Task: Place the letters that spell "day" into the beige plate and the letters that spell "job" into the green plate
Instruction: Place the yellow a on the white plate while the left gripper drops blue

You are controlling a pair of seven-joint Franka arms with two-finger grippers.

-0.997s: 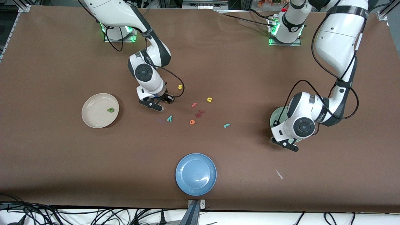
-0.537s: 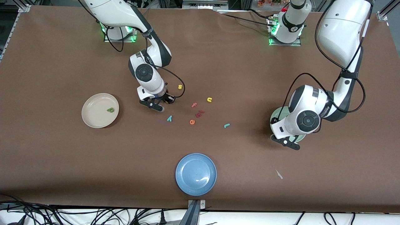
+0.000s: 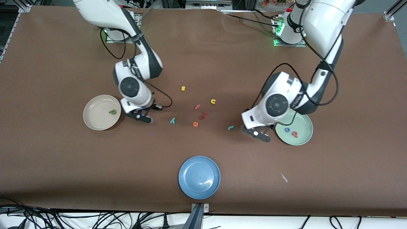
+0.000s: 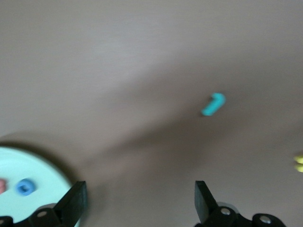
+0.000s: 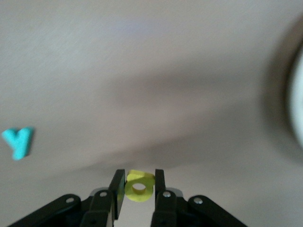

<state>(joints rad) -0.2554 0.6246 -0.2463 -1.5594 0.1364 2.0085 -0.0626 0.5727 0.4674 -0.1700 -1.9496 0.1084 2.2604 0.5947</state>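
Now 2 letters in green plate; left fingers apart, right fingers clamp yellow "a".

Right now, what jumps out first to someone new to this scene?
The right gripper is shut on the yellow "a", over the table beside the beige plate, where the green "d" lies. The left gripper hangs open between the green plate, holding the blue "o" and pink-red "b", and the teal "j".
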